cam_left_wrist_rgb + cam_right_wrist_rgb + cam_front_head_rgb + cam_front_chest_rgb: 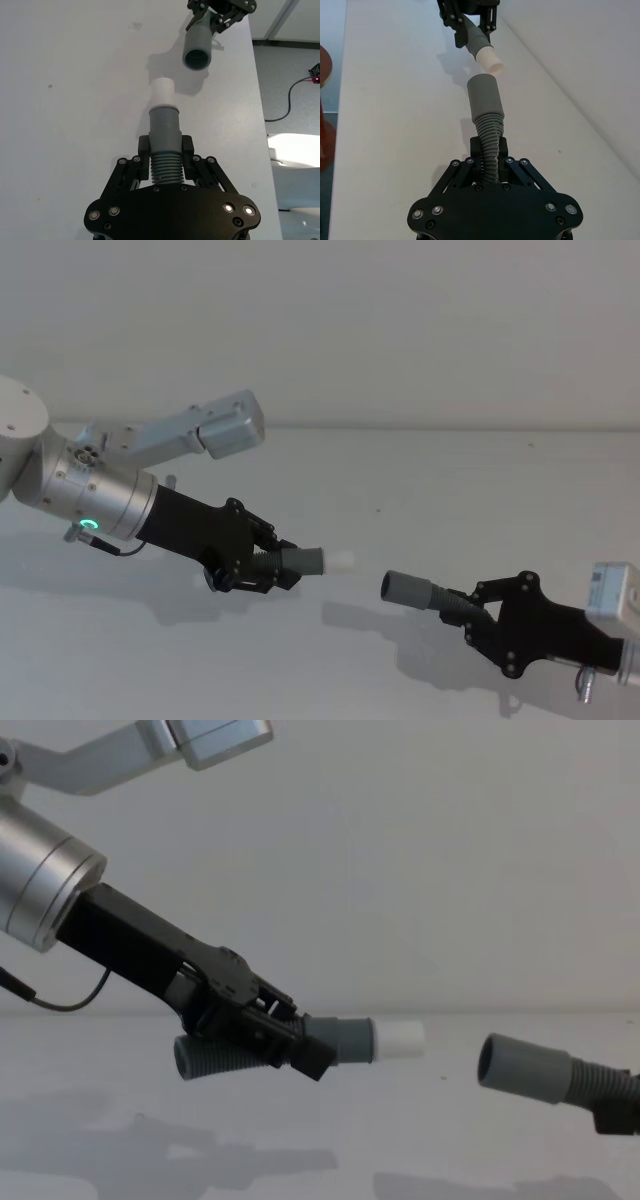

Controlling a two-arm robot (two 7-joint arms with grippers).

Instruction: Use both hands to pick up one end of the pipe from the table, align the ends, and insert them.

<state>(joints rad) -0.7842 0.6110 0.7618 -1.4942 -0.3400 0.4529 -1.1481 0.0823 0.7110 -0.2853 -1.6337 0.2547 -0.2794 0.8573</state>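
My left gripper is shut on the ribbed part of one pipe piece, held above the table. Its grey cuff carries a white spigot pointing right. My right gripper is shut on the other ribbed pipe piece. That piece's open grey cuff faces the spigot across a short gap and sits slightly lower. The two ends do not touch.
The white table surface spreads under both arms and carries only their shadows. In the left wrist view its edge runs beside the right gripper, with floor and a cable beyond. A white wall stands behind.
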